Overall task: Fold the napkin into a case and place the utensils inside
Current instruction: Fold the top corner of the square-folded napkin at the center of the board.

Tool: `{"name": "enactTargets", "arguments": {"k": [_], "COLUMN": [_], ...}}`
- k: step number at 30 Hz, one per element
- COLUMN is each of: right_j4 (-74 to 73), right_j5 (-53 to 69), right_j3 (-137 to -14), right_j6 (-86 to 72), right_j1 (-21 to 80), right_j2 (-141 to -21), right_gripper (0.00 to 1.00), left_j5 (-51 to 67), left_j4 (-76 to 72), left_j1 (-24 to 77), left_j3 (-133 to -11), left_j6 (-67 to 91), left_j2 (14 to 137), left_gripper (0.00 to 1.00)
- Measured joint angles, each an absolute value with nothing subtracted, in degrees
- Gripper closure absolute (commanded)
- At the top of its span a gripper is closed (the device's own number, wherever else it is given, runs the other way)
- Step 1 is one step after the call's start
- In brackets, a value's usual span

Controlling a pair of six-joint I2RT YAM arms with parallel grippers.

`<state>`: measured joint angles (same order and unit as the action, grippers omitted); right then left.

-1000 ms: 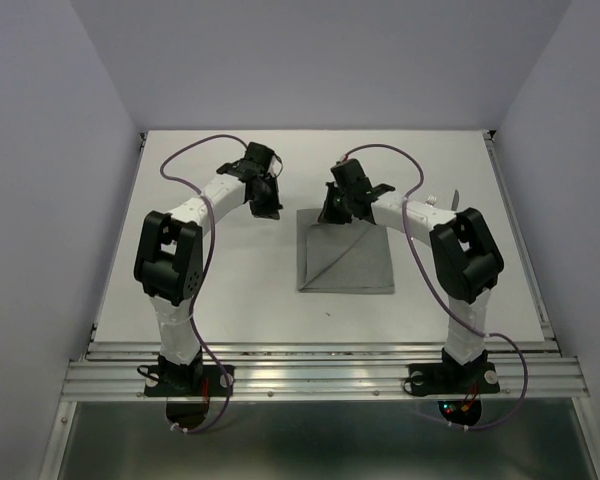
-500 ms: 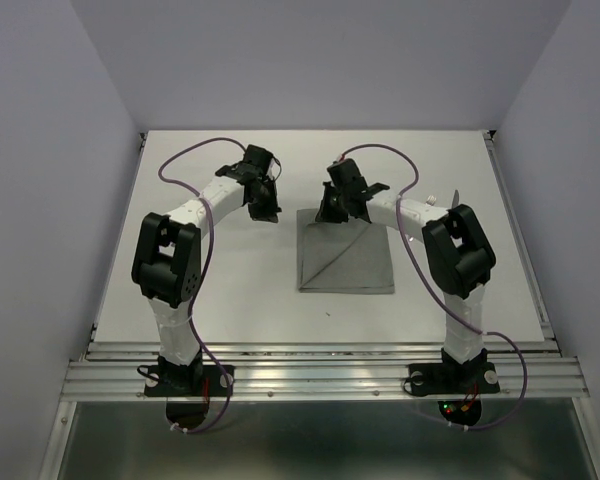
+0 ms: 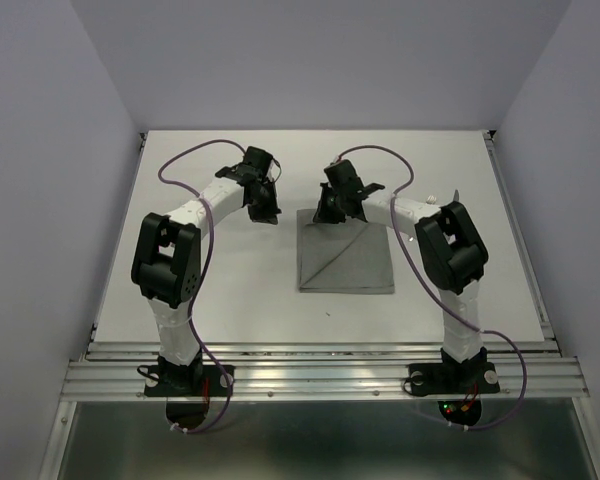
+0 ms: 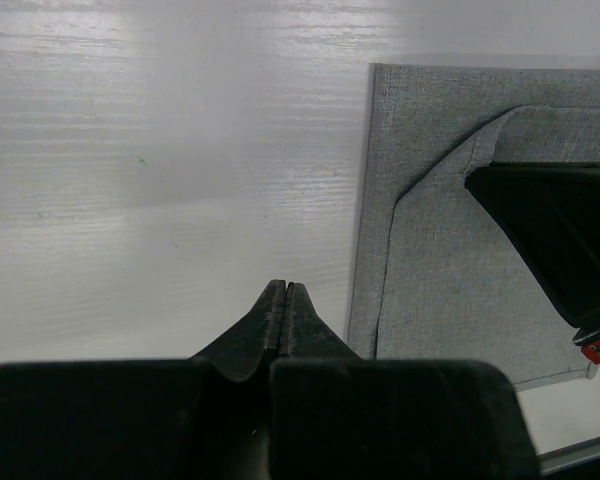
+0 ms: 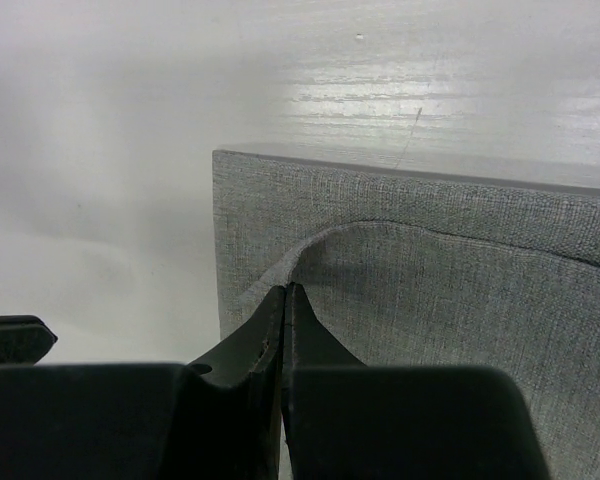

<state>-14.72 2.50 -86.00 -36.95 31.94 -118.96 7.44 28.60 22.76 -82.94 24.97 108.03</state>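
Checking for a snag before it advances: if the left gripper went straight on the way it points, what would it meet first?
Probably bare table, close beside the napkin; the shut left gripper aims off the cloth, though depth is unclear.

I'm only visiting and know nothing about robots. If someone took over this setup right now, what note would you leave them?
Left gripper: shut, empty, over bare table beside the napkin.
Right gripper: shut, apparently pinching the napkin's upper layer at its far left corner.
Utensils: slim silvery bits behind the right arm are likely them; not in the napkin.
Done: one corner folded over diagonally.
Left: finish folding, put utensils inside.
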Motion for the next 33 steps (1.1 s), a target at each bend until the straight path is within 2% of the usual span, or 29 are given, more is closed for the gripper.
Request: {"name": "enactTargets", "arguments": {"k": [17,24,25,28,33], "right_j4": [-14.68,-14.7,-14.7,-14.74,-14.57], "right_j5": [2.79,2.79,2.79,2.79,1.06], "right_j3": [-87.39,-88.44,-88.47,-88.47,-86.02], "right_j6": [-37.08,-37.1,-37.1,-36.95,-34.54], "right_j1": [31.94,31.94,31.94,31.94,31.94], "right_j2": [-119.59,-120.16,-120.16,-120.16,-117.16], "right_gripper": [0.99,0.75,0.67,0.59,0.53], "left_j5": [7.49,7.51,7.53,7.75,8.01], "left_j4": [28.47,28.45,28.47,28.42,27.68], "left_j1": [22.76,22.76,22.76,22.76,23.0], "left_j3": [-82.11,-82.11,-82.11,-82.11,-82.08], "left_j6": [25.34,25.34,25.34,25.34,25.56], "left_j2": [107.15,107.13,107.13,107.13,107.13], "left_gripper": [1.0,1.0,1.0,1.0,1.0]}}
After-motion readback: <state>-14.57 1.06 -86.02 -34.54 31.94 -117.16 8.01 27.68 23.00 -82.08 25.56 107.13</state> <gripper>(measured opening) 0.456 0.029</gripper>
